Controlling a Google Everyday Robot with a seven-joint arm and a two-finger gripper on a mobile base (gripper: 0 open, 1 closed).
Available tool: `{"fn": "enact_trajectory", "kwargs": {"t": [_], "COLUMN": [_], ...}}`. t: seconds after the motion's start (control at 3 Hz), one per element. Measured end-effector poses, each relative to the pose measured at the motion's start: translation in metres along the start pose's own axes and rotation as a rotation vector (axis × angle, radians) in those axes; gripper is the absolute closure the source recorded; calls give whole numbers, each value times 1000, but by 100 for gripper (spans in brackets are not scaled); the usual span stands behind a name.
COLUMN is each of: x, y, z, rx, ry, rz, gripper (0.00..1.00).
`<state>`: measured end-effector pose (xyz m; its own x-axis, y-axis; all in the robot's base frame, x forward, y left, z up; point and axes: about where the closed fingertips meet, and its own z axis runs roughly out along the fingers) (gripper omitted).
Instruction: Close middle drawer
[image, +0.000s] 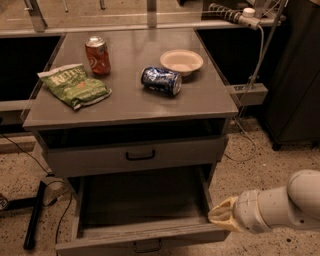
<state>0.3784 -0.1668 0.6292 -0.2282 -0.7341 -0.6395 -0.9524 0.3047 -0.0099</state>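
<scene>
The middle drawer (145, 231) is pulled far out below the cabinet's shut upper drawer (135, 156). It is grey, its inside looks empty, and its small black handle (147, 246) shows at the bottom edge of the view. My gripper (220, 216), cream-tipped on a white arm (280, 202), comes in from the right. It sits at the drawer's front right corner, close to or touching the front panel's end.
On the cabinet top (210, 102) lie a green chip bag (75, 85), an upright red can (97, 55), a blue can on its side (161, 81) and a small bowl (181, 61). A black bar (35, 215) and cables lie on the floor at left. A dark cabinet (295, 75) stands at right.
</scene>
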Motion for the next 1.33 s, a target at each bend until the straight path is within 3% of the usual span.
{"fn": "enact_trajectory", "kwargs": {"t": [0.33,0.67,1.33], "x": [30,31,79], "y": [-11,-11,5], "z": [37,38,104], "rx": [30,30,-11], "ry": [-59,-59,-43], "rz": [3,3,68], "gripper": [100,100,100]}}
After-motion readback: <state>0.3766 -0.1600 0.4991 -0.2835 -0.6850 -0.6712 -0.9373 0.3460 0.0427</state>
